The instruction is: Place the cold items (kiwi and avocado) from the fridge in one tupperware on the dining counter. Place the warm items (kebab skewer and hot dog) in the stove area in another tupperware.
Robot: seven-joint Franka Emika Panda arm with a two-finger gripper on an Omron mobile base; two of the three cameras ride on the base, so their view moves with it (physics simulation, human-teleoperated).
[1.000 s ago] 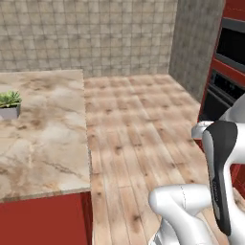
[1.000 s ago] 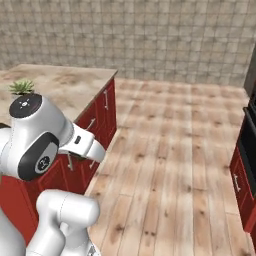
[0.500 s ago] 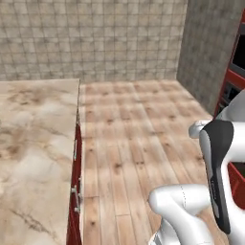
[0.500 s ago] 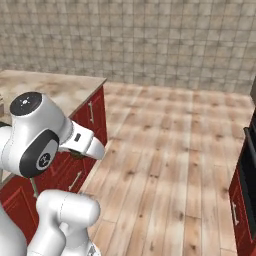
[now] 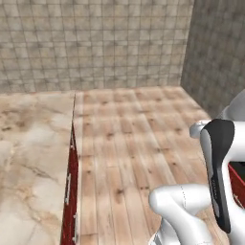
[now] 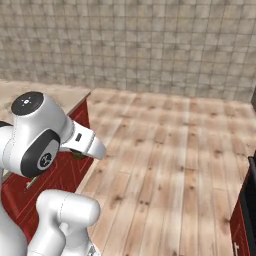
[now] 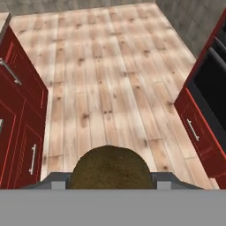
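We see the kiwi (image 7: 110, 167), a brown fuzzy round, sitting low in the hand view right between our fingers (image 7: 110, 180), which stand part open and clasp it on both sides; only the tops of the dark tips show at its left and right. In the right base view a small dark bit of it peeks out under the white wrist (image 6: 84, 143), so we carry it in the air, above the floor (image 7: 110, 75) and not resting on anything. The floor is pale wooden planks and runs off to a tiled wall (image 5: 95, 43). To our left stands a red cabinet (image 7: 17, 110) with metal handles, and on top of it lies the marble worktop (image 5: 33, 158), whose near edge shows in the left base view. To our right in the hand view stands another red unit (image 7: 201, 128) with a dark opening above a drawer with a handle. The arm (image 6: 40, 135) is folded close to the base, its big white joint near the corner of the left cabinet in the right base view.
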